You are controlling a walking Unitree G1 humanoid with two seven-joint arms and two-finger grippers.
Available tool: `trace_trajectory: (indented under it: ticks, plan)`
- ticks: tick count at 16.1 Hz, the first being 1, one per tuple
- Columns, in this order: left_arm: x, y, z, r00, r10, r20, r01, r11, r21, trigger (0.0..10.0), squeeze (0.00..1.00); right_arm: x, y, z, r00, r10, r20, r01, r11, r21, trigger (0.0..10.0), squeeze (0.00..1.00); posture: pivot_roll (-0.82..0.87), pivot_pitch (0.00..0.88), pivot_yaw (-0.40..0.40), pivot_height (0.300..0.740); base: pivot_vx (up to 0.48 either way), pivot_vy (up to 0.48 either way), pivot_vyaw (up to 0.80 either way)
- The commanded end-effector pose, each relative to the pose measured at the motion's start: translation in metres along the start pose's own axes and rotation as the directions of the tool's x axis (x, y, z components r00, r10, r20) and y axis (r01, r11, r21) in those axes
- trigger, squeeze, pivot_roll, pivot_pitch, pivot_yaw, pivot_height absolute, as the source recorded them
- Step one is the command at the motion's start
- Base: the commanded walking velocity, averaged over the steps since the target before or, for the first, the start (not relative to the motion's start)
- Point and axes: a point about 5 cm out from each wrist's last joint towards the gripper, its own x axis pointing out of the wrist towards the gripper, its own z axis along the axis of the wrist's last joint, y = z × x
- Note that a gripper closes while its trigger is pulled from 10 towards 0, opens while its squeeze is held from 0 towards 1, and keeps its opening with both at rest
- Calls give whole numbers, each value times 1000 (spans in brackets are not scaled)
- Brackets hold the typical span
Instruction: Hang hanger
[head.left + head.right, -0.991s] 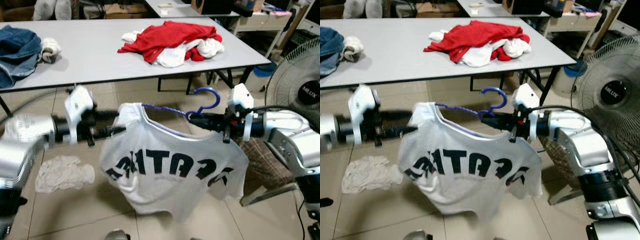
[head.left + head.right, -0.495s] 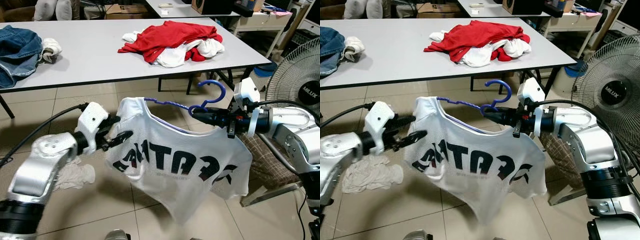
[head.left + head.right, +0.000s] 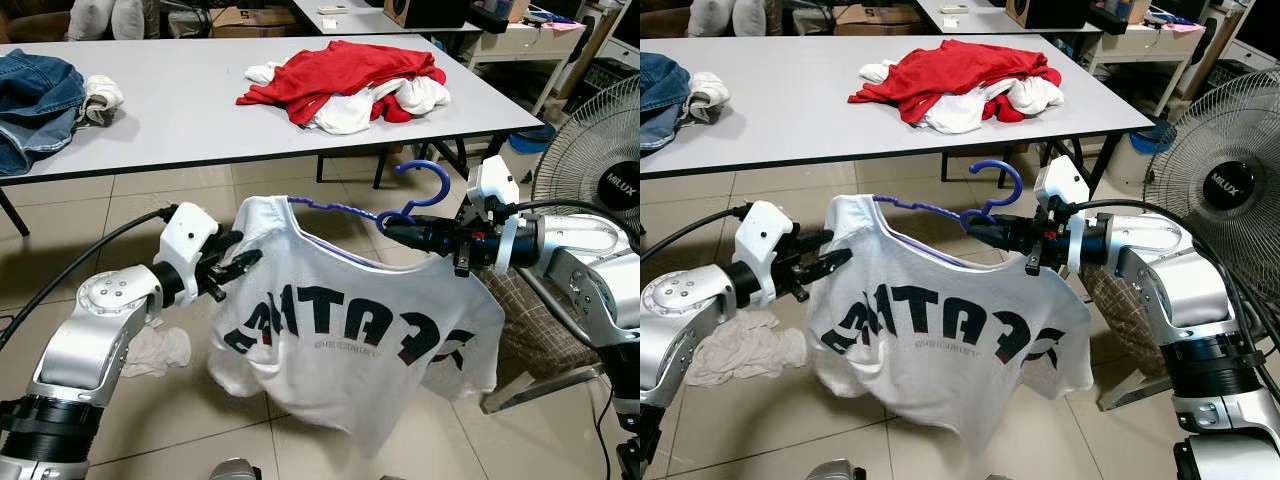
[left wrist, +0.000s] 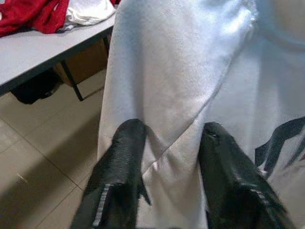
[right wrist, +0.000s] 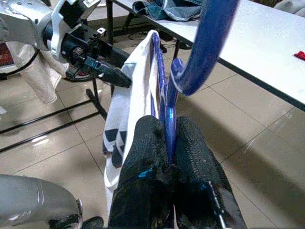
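A white T-shirt (image 3: 340,340) with dark lettering hangs on a blue hanger (image 3: 425,180) in front of me, above the tiled floor. My right gripper (image 3: 385,228) is shut on the hanger's neck just under the hook, holding it tilted, its left end higher; the right wrist view shows the blue hanger (image 5: 209,43) pinched between the fingers (image 5: 145,143). My left gripper (image 3: 243,260) is at the shirt's left sleeve, open. In the left wrist view its two fingers (image 4: 131,138) stand apart with the shirt's cloth (image 4: 181,62) lying between and beyond them.
A grey table (image 3: 180,110) stands behind, bearing a red and white clothes pile (image 3: 345,80) and jeans (image 3: 35,95). A standing fan (image 3: 600,170) is at the right. A white cloth (image 3: 160,350) lies on the floor below my left arm.
My left arm has swung down and in; its gripper, just beside the shirt's shoulder a second ago, now stands open at the sleeve. The shirt hangs straighter. The right gripper rose slightly.
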Motion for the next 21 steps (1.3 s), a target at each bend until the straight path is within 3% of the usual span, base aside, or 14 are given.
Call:
trace_trajectory:
  ticks: [1, 7, 13, 15, 16, 21]
  plan:
    - [-1, 6, 7, 1000, 23, 19, -23, 999, 29, 0, 0, -5, -3, 7, 1000, -8, 13, 8, 1000, -19, 10000, 0, 15, 0, -39, 740, 0, 0, 0]
    - [-3, 8, 5, 1000, 15, 21, -16, 1000, 27, 0, 0, -4, -2, 5, 1000, -4, 5, 4, 1000, -23, 10000, 0, 16, 0, -38, 740, 0, 0, 0]
    - [-19, 19, 5, 997, -61, -40, 64, 996, 60, 0, 0, -4, -1, -1, 999, -3, -53, 1, 999, -41, 10000, 0, 18, 0, -40, 740, 0, 0, 0]
    - [-25, 26, 8, 994, -85, -65, 90, 993, 79, 0, 0, -3, 1, -5, 997, 6, -77, -10, 999, -47, 10000, 0, 22, 0, -37, 740, 0, 0, 0]
    - [-30, 36, 15, 992, -93, -83, 102, 988, 113, 0, 0, 0, 5, -7, 996, 26, -83, -30, 998, -46, 10000, 0, 25, 0, -34, 740, 0, 0, 0]
    - [-31, 55, 29, 988, -101, -121, 123, 974, 189, 0, 0, 4, 26, -14, 980, 156, -122, -159, 987, -17, 10000, 0, 26, 0, -16, 740, 0, 0, 0]
